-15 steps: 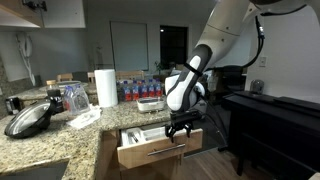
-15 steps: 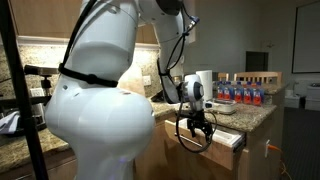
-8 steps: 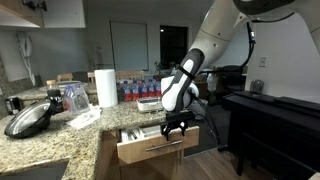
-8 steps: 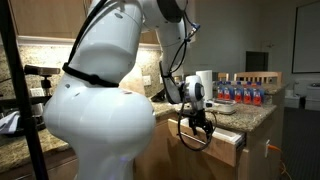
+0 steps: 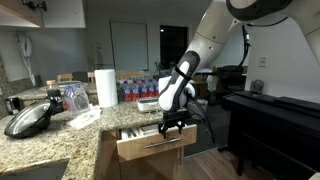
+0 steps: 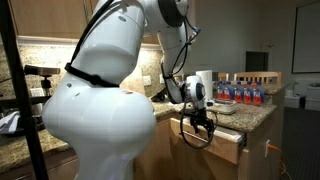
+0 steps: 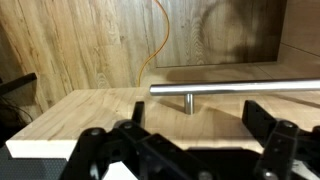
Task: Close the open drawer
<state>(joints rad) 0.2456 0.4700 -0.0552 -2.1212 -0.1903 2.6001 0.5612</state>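
The drawer [image 5: 157, 148] stands partly open under the granite counter, its light wood front carrying a silver bar handle [image 7: 236, 88]. Its white interior with cutlery [image 5: 136, 132] shows in an exterior view. The drawer front also shows in the other exterior view [image 6: 226, 145]. My gripper [image 5: 172, 125] hangs at the top edge of the drawer front, also seen in the other exterior view [image 6: 203, 126]. In the wrist view my gripper [image 7: 196, 128] is open and empty, its black fingers [image 7: 266, 122] spread wide just in front of the wood face, with the handle beyond them.
On the granite counter [image 5: 60, 142] stand a paper towel roll [image 5: 105, 87], a dark pan [image 5: 28, 118] and several bottles [image 5: 135, 89]. Black furniture [image 5: 272, 118] stands to the right of the drawer. The arm's white body [image 6: 100, 110] fills one view's foreground.
My gripper has moved a little toward the cabinet with the drawer front, and the drawer has slid in slightly. The gripper has stayed open.
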